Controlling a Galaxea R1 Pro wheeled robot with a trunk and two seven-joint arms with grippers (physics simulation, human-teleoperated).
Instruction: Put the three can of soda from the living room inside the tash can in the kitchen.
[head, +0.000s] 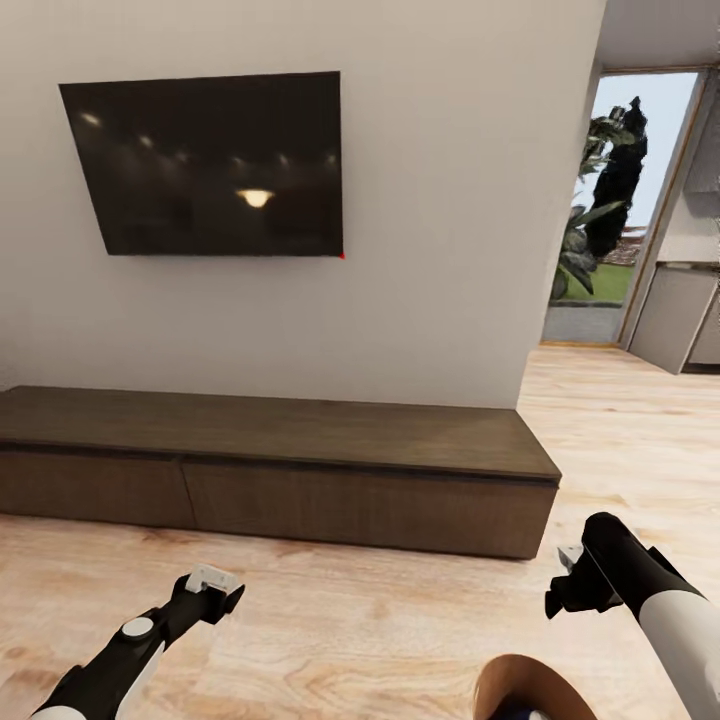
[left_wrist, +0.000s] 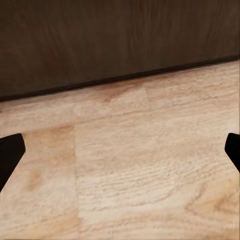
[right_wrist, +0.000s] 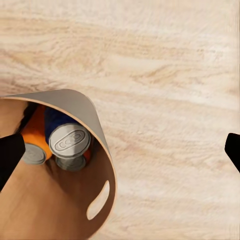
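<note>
The copper-brown tash can (right_wrist: 60, 210) stands on the wooden floor below my right gripper (right_wrist: 120, 155), which is open and empty. Inside it lie a blue can of soda (right_wrist: 65, 135) and an orange one (right_wrist: 34, 142); an orange sliver (right_wrist: 88, 154) shows beneath the blue can. In the head view the can's rim (head: 520, 680) peeks in at the bottom edge, under my right gripper (head: 568, 585). My left gripper (head: 212, 590) hangs low over bare floor, and the left wrist view shows it (left_wrist: 120, 155) open with nothing between the fingers.
A long low dark-wood cabinet (head: 300, 470) runs along the wall ahead, under a black television (head: 210, 165). Right of the wall's end, the floor (head: 620, 440) leads toward grey kitchen cabinets (head: 675, 320) and a glass door with plants (head: 600, 200).
</note>
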